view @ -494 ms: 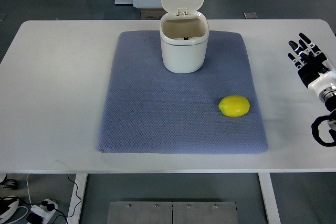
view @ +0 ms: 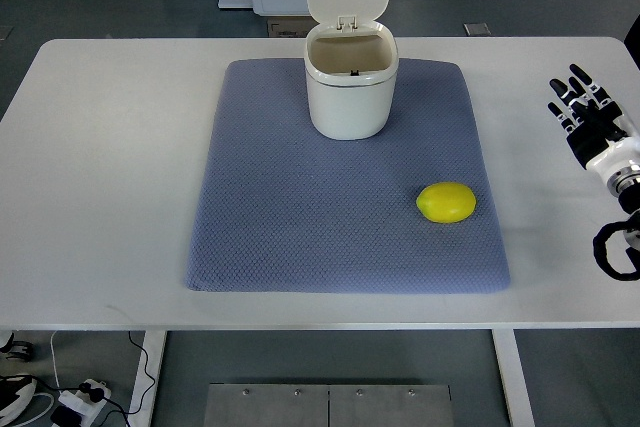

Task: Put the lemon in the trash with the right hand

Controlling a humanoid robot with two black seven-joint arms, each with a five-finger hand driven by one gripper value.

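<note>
While its arm is cropped, right robot hand (view: 588, 119) rests open-fingered.

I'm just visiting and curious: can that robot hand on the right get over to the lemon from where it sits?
Probably yes. The right hand rests open near the table's right edge, holding nothing. Only bare table and blue mat lie between it and the lemon, which sits alone, well apart from the trash bin.
</note>
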